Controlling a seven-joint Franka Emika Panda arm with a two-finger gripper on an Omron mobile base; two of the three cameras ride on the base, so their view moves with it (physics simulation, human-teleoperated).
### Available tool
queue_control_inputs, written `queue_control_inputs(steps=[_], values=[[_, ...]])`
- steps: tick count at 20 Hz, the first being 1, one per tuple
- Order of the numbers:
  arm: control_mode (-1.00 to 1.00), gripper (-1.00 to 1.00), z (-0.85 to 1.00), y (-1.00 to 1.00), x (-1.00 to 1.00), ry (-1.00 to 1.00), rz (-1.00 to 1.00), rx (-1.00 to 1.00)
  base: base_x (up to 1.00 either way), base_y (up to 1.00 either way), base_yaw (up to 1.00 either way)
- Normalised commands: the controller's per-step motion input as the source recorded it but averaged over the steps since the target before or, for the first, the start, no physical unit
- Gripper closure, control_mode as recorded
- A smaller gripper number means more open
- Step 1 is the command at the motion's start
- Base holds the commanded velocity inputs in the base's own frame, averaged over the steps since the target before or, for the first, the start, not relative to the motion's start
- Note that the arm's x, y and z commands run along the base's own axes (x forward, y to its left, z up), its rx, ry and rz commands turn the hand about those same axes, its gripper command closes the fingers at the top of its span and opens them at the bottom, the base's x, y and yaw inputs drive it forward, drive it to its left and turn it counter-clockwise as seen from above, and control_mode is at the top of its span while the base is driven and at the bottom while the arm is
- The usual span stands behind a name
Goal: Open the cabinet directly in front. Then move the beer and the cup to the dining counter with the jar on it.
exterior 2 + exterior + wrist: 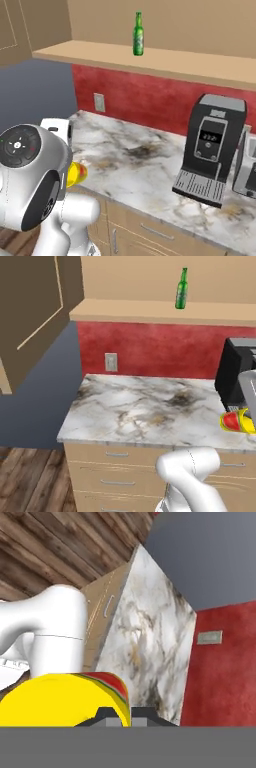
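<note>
The two-finger gripper (127,714) is clenched on the small yellow cup with a red-orange mark (65,699), held above the marble worktop (145,406). The slim green glass bottle (181,289) stands upright on the open tan wood cabinet's shelf (150,310), above that worktop.

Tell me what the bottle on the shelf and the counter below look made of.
The beer looks like glossy green glass: translucent sheen, slim long neck. The worktop looks like polished marble, white-grey with dark and gold veins, though being rendered, it could be any stone-look surface.

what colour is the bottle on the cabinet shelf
Green glass with a small label; the bottle shows best in the right base view, standing upright on the shelf.
</note>
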Motion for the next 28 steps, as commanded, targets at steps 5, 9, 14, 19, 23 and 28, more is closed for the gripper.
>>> queue_control_inputs(steps=[5, 9, 14, 19, 23, 28], values=[[1.00, 1.00, 0.00, 0.00, 0.00, 0.00, 0.00, 0.00, -0.21, 0.43, 0.51], [1.00, 1.00, 0.00, 0.00, 0.00, 0.00, 0.00, 0.00, -0.28, 0.45, 0.53], [1.00, 1.00, 0.00, 0.00, 0.00, 0.00, 0.00, 0.00, -0.29, 0.40, 0.54], [1.00, 1.00, 0.00, 0.00, 0.00, 0.00, 0.00, 0.00, -0.25, 0.31, 0.52], [1.00, 1.00, 0.00, 0.00, 0.00, 0.00, 0.00, 0.00, -0.27, 0.27, 0.48], [1.00, 1.00, 0.00, 0.00, 0.00, 0.00, 0.00, 0.00, -0.22, 0.30, 0.47]])
